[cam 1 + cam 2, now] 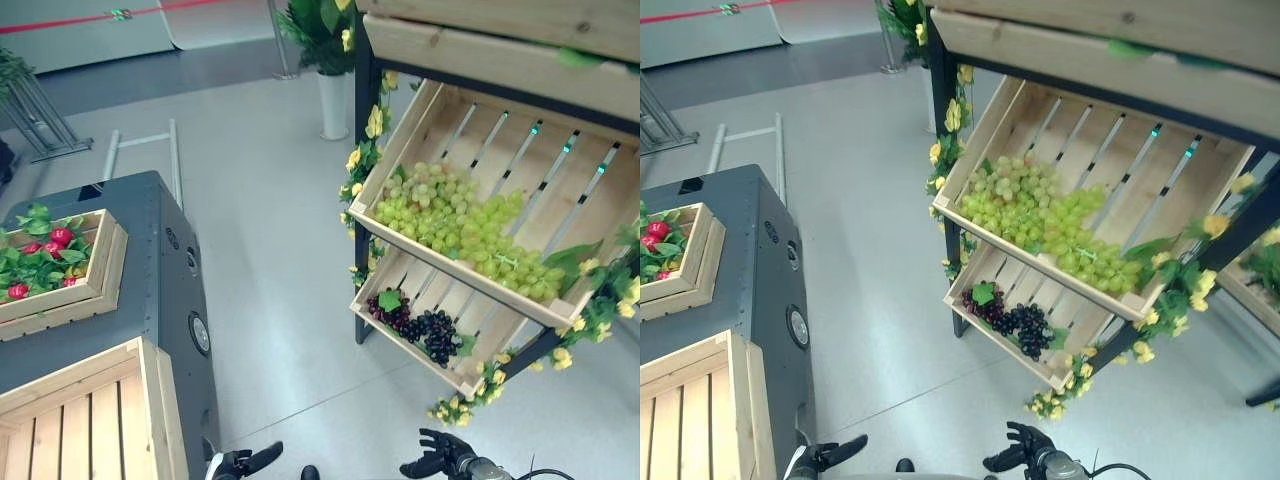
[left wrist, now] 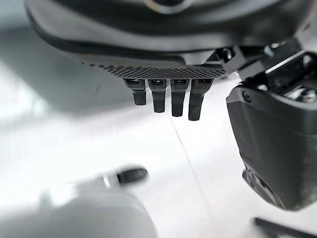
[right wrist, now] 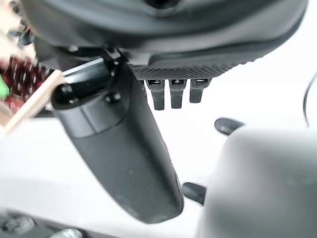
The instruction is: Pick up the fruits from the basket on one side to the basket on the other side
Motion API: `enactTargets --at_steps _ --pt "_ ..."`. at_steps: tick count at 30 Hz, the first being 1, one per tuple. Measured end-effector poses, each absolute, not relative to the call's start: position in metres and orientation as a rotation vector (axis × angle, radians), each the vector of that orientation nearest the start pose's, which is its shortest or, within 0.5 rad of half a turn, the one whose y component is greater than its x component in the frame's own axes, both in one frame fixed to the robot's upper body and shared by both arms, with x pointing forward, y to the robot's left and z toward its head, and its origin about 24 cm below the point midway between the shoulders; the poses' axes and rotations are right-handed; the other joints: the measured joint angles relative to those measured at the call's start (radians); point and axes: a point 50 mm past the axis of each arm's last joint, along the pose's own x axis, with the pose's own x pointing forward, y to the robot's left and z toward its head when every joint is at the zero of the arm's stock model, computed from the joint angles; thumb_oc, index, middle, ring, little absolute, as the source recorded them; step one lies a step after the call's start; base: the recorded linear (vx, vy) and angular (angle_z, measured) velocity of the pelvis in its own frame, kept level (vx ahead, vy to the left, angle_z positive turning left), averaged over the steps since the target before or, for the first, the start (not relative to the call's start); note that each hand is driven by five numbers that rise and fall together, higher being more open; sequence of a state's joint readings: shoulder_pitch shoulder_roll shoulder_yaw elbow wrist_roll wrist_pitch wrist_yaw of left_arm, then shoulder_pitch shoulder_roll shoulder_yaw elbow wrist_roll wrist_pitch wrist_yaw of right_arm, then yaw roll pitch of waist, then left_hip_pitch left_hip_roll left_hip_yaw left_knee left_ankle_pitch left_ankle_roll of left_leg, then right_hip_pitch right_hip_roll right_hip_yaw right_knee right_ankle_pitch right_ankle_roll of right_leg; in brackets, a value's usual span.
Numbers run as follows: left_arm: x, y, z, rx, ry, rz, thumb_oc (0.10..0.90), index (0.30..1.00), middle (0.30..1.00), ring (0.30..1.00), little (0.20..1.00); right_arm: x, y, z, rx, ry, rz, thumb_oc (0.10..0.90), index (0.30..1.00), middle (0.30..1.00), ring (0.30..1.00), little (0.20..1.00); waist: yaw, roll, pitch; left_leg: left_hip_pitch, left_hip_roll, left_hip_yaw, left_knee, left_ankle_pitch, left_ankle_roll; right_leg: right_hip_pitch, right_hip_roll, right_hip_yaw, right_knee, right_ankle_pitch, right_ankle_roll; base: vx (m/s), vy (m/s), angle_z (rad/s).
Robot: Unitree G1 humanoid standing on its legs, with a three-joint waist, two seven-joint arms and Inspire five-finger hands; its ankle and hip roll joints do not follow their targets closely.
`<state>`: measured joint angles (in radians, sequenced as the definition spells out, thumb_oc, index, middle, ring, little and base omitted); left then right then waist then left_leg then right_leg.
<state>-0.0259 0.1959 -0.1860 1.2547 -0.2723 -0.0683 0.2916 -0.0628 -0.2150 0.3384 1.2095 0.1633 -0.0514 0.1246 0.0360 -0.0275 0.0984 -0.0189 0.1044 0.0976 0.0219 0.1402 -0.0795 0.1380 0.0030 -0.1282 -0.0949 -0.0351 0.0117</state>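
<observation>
Grapes sit in the tilted crates of the wooden rack to the robot's right: green grapes heaped in the upper crate, dark grapes in the lower crate. Empty slatted crate stands on the grey cabinet to the robot's left, the likely drop spot; behind it is a smaller crate of red fruit.

Left hand and right hand both hang low at the view's bottom edge, fingers relaxed and straight, holding nothing. Both are well apart from either rack crate.

Risks, as I judge them:
- Rack crates slope toward the robot; a tug on one bunch could roll neighbours over the front lip onto the floor.
- Bunches are soft and loosely linked; a pinch on one berry may tear it off the stem.
- Yellow flower garland runs along the crate edges and could snag fingers.
- Upper crate overhangs the lower one, so the wrist may clip the upper crate's front board when reaching the dark grapes.
- Carry path crosses open floor; a weak grasp drops fruit mid-transfer.
</observation>
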Motion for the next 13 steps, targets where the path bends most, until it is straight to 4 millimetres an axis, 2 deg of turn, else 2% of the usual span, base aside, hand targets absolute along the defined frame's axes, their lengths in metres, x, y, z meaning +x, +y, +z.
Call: enactTargets --at_steps 1,2,3,4,5,6,7,8,9,10,11,12,13 --pt "0.101 0.230 -0.158 0.233 1.132 0.392 0.800 0.900 0.900 0.900 0.900 0.116 -0.198 -0.160 -0.190 1.150 0.187 0.800 0.900 0.900 0.900 0.900 0.018 -0.016 0.002 -0.017 -0.002 -0.006 0.025 0.024 -0.025 0.001 0.000 -0.022 0.000 0.009 -0.024 -0.20 -0.146 0.65" --pt "0.100 0.233 -0.158 0.261 1.135 0.386 0.800 0.900 0.900 0.900 0.900 0.114 -0.200 -0.160 -0.196 1.160 0.185 0.800 0.900 0.900 0.900 0.900 0.027 -0.034 0.002 -0.049 -0.012 -0.003 0.101 0.017 -0.033 0.004 -0.011 -0.049 0.000 0.014 -0.039 -0.17 -0.070 0.48" --pt "0.100 0.238 -0.157 0.298 1.134 0.374 0.800 0.900 0.900 0.900 0.900 0.114 -0.200 -0.160 -0.203 1.163 0.186 0.800 0.900 0.900 0.900 0.900 0.024 -0.062 0.010 -0.086 -0.021 0.016 0.206 -0.021 0.003 0.007 -0.026 -0.067 0.000 0.015 -0.041 -0.14 0.003 0.55" --pt "0.098 0.240 -0.156 0.341 1.137 0.356 0.800 0.900 0.900 0.900 0.900 0.114 -0.203 -0.160 -0.215 1.168 0.187 0.800 0.900 0.900 0.900 0.900 0.018 -0.068 0.012 -0.108 -0.032 0.051 0.330 -0.069 0.045 0.012 -0.033 -0.077 0.000 0.016 -0.043 -0.10 0.018 0.43" --pt "0.097 0.239 -0.157 0.355 1.140 0.341 0.800 0.900 0.900 0.900 0.900 0.113 -0.205 -0.160 -0.219 1.171 0.181 0.800 0.900 0.900 0.900 0.900 0.018 -0.070 0.016 -0.107 -0.031 0.053 0.380 -0.104 0.053 0.012 -0.032 -0.079 0.000 0.017 -0.045 -0.14 0.120 0.29" --pt "0.094 0.238 -0.158 0.370 1.147 0.322 0.800 0.900 0.900 0.900 0.900 0.112 -0.208 -0.160 -0.219 1.176 0.170 0.800 0.900 0.900 0.900 0.900 0.010 -0.057 0.014 -0.097 -0.036 0.059 0.418 -0.158 0.065 0.008 -0.032 -0.081 0.001 0.019 -0.043 -0.11 0.148 0.12" --pt "0.093 0.236 -0.159 0.383 1.152 0.298 0.800 0.900 0.900 0.900 0.900 0.110 -0.211 -0.160 -0.221 1.177 0.160 0.800 0.900 0.900 0.900 0.900 -0.009 -0.043 0.006 -0.057 -0.055 0.075 0.393 -0.192 0.071 -0.012 -0.027 -0.088 0.003 0.028 -0.034 -0.12 0.194 0.16" --pt "0.092 0.232 -0.160 0.393 1.158 0.263 0.800 0.900 0.900 0.900 0.900 0.110 -0.215 -0.160 -0.211 1.177 0.138 0.800 0.900 0.900 0.900 0.900 -0.028 -0.030 0.005 -0.011 -0.070 0.072 0.283 -0.213 0.067 -0.024 -0.025 -0.091 0.007 0.031 -0.029 -0.06 0.119 0.22" --pt "0.093 0.226 -0.161 0.420 1.159 0.198 0.800 0.900 0.900 0.900 0.900 0.109 -0.221 -0.159 -0.200 1.176 0.107 0.800 0.900 0.900 0.900 0.900 -0.058 0.000 0.003 0.064 -0.084 0.068 0.108 -0.212 0.072 -0.034 -0.010 -0.097 0.006 0.044 -0.020 -0.07 0.075 0.22" --pt "0.094 0.223 -0.161 0.436 1.158 0.165 0.800 0.900 0.900 0.900 0.900 0.110 -0.221 -0.158 -0.189 1.172 0.093 0.800 0.900 0.900 0.900 0.900 -0.064 0.020 0.000 0.093 -0.090 0.057 0.033 -0.210 0.073 -0.042 0.001 -0.102 0.006 0.046 -0.017 -0.08 0.048 0.13" --pt "0.099 0.218 -0.161 0.482 1.148 0.090 0.800 0.900 0.900 0.900 0.900 0.112 -0.224 -0.157 -0.181 1.165 0.056 0.800 0.900 0.900 0.900 0.900 -0.073 0.046 -0.002 0.137 -0.096 0.002 -0.077 -0.162 0.098 -0.053 0.011 -0.101 0.006 0.053 -0.012 -0.07 0.079 0.03" --pt "0.104 0.215 -0.161 0.515 1.134 0.034 0.800 0.900 0.900 0.900 0.900 0.109 -0.222 -0.158 -0.160 1.170 0.027 0.800 0.900 0.900 0.900 0.900 -0.073 0.044 -0.002 0.144 -0.103 -0.009 -0.108 -0.136 0.111 -0.062 0.008 -0.101 0.006 0.057 -0.008 -0.04 0.081 -0.07" --pt "0.108 0.211 -0.160 0.537 1.114 -0.013 0.800 0.900 0.900 0.900 0.900 0.106 -0.221 -0.160 -0.119 1.176 -0.013 0.800 0.900 0.900 0.900 0.900 -0.072 0.040 0.000 0.140 -0.109 -0.005 -0.104 -0.136 0.116 -0.071 0.003 -0.093 0.016 0.057 -0.006 -0.02 0.093 -0.09"
